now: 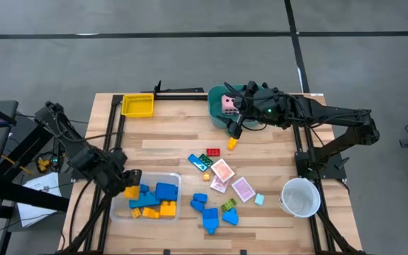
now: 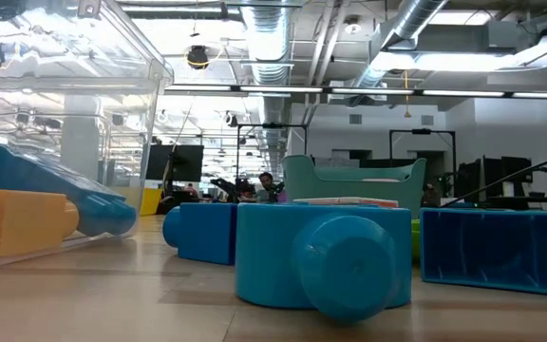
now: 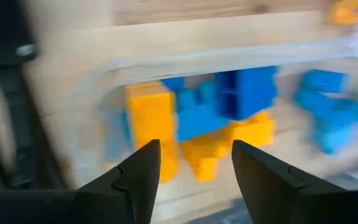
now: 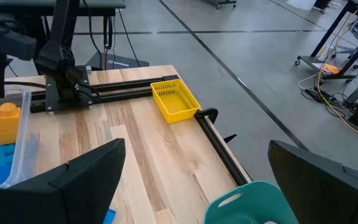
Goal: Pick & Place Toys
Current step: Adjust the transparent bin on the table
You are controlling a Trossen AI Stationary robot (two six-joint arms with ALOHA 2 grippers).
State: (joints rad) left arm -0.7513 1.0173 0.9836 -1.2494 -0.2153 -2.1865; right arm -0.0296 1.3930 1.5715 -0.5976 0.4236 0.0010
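Blocks [image 1: 154, 200] in the clear tray [image 1: 119, 212]: blue and yellow-orange. Loose blocks [image 1: 210, 212] on the pale wood table [image 1: 176, 134]: blue, red, green. Cards [image 1: 243, 189]: pink-white. Die [image 1: 228, 105] (dark dots): pink, in a teal tub [image 1: 214, 106]. Basket tray [image 1: 137, 105]: yellow. Cup [image 1: 301, 197]: white.

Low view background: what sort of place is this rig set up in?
Probably an open industrial lab or workshop. Exposed ceiling ducts and strip lights run overhead, the grey floor carries dark tape lines, and more metal-framed workstations stand behind the teal tub.
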